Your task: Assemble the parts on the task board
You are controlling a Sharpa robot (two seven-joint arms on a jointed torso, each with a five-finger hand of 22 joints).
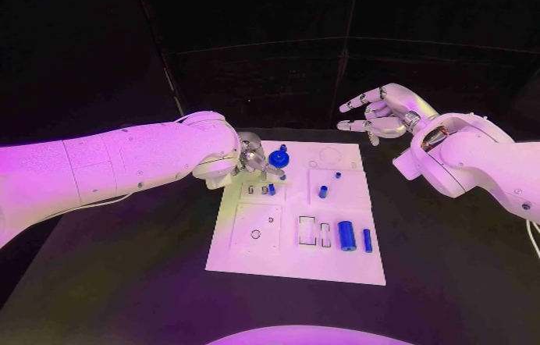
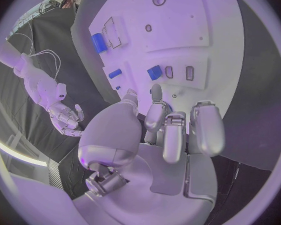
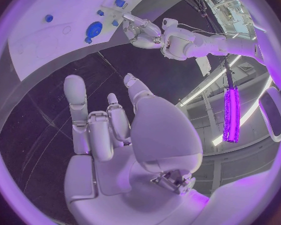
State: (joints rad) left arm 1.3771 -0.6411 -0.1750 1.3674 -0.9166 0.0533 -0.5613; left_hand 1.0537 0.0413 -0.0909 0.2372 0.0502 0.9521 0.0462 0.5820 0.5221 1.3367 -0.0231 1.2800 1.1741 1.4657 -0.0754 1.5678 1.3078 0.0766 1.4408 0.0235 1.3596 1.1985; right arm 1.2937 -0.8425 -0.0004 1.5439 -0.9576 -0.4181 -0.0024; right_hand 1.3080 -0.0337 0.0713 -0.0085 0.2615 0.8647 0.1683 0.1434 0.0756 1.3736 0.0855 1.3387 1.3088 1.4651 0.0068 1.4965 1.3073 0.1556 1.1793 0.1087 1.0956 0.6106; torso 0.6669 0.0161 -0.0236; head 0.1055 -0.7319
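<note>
- Placement care is my main advice: the left hand (image 1: 252, 162) is held above the far-left part of the task board (image 1: 254, 255), just beside the round blue part (image 1: 279, 158), and I judge the step in hand to be seating or picking a part there.
- Whatever it is working on should go straight down over its recess, without dragging sideways across the small blue part (image 1: 271, 190) that sits just nearer the robot than the fingers.
- Grasp of the left hand: its fingers are curled toward the board, but I cannot tell whether they pinch anything; the left wrist view shows fingertips (image 2: 156, 92) still well above the board with no part plainly between them.
- Left arm pose: it reaches in, wrist bent so the palm faces the board.
- Right hand (image 1: 381, 111) is raised off the board, beyond its far-right corner, released and holding nothing, fingers partly curled; the right wrist view shows its palm facing dark table with the board well away.
- Remaining parts lie on the right hand's side: a large blue cylinder (image 1: 348, 236) and a slim blue pin (image 1: 367, 240) touching or nearly so near the board's near edge, and two small blue pieces (image 1: 323, 192) between them and the left hand.
</note>
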